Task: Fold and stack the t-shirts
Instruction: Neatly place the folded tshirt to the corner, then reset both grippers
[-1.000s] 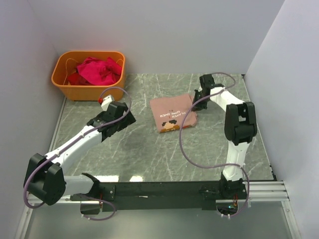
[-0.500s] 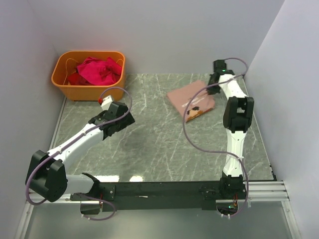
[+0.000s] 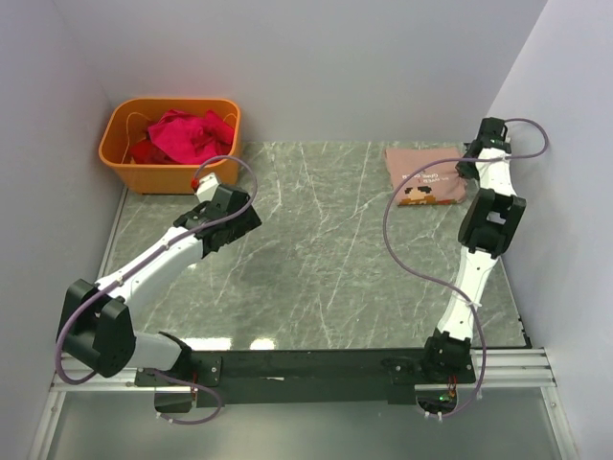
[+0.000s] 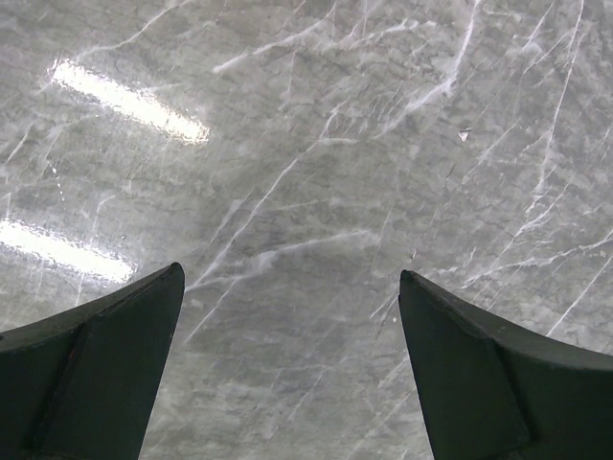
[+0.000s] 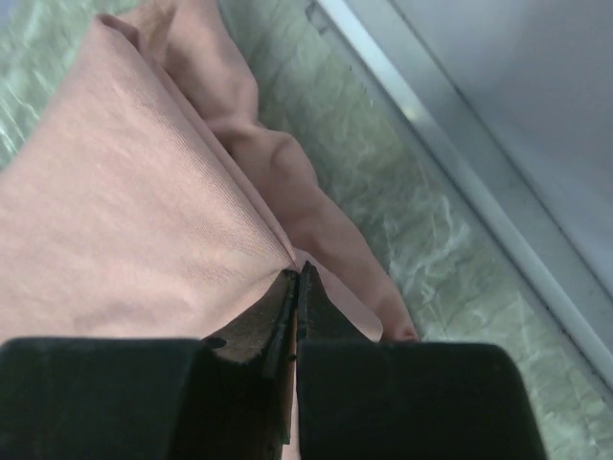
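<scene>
Now pinches the folded pink-tan t-shirt (image 3: 421,172) by its right-hand edge with the right gripper (image 5: 295,287), jaws pressed together on the cloth, at the far right corner of the table (image 3: 316,278). Lies leftward of that gripper, long axis running across the table, pixel print (image 3: 426,197) toward the near edge. Hangs the left gripper (image 4: 290,273) spread wide and empty above bare marble, the nearer one to the magenta t-shirts (image 3: 192,134) heaped in the orange tub (image 3: 120,168) just beyond it, far-left; probably the next reach.
</scene>
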Robot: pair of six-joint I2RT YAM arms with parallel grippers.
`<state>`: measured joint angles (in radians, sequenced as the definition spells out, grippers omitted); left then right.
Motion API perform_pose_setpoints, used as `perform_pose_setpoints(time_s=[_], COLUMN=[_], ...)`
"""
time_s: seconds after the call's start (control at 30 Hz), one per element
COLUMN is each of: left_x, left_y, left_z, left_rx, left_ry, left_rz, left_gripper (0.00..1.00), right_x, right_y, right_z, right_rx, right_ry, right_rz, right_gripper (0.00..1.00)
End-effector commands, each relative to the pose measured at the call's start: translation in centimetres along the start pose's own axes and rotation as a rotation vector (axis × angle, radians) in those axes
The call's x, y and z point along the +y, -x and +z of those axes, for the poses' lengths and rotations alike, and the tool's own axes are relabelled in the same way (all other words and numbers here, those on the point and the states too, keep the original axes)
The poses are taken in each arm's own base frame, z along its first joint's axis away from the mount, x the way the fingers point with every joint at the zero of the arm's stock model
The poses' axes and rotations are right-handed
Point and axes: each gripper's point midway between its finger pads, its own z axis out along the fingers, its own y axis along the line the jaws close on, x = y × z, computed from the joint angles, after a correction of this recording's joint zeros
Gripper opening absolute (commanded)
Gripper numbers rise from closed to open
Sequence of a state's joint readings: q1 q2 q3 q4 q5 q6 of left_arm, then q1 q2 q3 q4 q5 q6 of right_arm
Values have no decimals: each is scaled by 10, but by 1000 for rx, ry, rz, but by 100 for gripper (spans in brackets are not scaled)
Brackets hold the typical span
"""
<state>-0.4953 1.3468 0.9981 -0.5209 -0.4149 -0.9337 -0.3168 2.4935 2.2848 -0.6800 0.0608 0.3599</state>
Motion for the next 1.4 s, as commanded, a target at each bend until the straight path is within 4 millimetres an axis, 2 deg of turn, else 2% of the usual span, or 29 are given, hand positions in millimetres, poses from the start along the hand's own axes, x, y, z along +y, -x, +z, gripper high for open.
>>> perform_pose_setpoints(time_s=[0.0, 0.07, 0.13, 0.33, 0.4, 0.5, 0.6, 0.67, 0.7, 0.73, 0.8, 0.83, 0.97, 1.0, 1.03, 1.07, 1.1, 1.13, 1.2, 1.23, 1.27, 1.3, 1.33, 1.37], left_x=[-12, -13, -13, -16, -15, -15, -14, -13, -12, -12, -10, -10, -10, -10, -10, -8, -7, -6, 1, 2, 5, 7, 8, 10], left_y=[18, 19, 20, 23, 25, 28, 31, 33, 34, 36, 38, 39, 45, 47, 48, 49, 49, 50, 47, 47, 46, 45, 43, 40], left_z=[-6, -7, -6, -10, -14, -20, -27, -32, -36, -39, -46, -49, -62, -66, -69, -73, -74, -75, -78, -79, -80, -81, -81, -82], left_rx=[-41, -39, -40, -42, -49, -63, -74, -83, -87, -91, -103, -110, -129, -137, -144, -149, -153, -155, -161, -163, -163, -162, -160, -159], left_ry=[-9, -6, 2, -14, -19, -38, -53, -61, -72, -80, -95, -106, -146, -158, -165, -172, -172, -176, -171, -171, -173, -172, -175, -180], left_rz=[-22, -27, -30, -36, -41, -50, -60, -63, -68, -72, -82, -85, -96, -104, -107, -112, -117, -118, -122, -126, -130, -132, -136, -136], left_gripper=[99, 100, 99, 99, 99, 99, 100, 100, 99, 99, 99, 99, 99, 99, 99, 99, 99, 99, 99, 99, 99, 100, 99, 99], right_x=[22, 13, 5, 7, 3, 3, 2, 0, 0, 1, 2, 5, 12, 20, 25, 24, 36, 42, 50, 67, 66, 65, 72, 74], right_y=[47, 49, 43, 48, 48, 48, 52, 56, 57, 62, 60, 63, 45, 37, 39, 27, 18, 20, -2, -7, -26, -33, -55, -64], right_z=[-17, -20, -17, -23, -31, -47, -70, -88, -94, -107, -113, -123, -134, -137, -153, -151, -158, -179, -188, -216, -217, -226, -243, -252], right_rx=[-144, -152, -137, -143, -146, -166, -210, -244, -254, -279, -284, -297, -278, -270, -295, -289, -295, -331, -333, -369, -357, -371, -371, -376], right_ry=[78, 34, 18, 53, 33, 42, 37, 27, 24, 29, 37, 49, 72, 86, 103, 96, 113, 138, 163, 207, 202, 190, 224, 245], right_rz=[41, 45, 63, 54, 66, 76, 90, 107, 107, 111, 109, 108, 72, 54, 50, 38, 21, 21, 2, -16, -33, -32, -53, -48], right_gripper=[0, 0, 0, 2, 4, 17, 21, 33, 43, 59, 67, 71, 76, 77, 77, 77, 78, 78, 79, 79, 79, 79, 79, 79])
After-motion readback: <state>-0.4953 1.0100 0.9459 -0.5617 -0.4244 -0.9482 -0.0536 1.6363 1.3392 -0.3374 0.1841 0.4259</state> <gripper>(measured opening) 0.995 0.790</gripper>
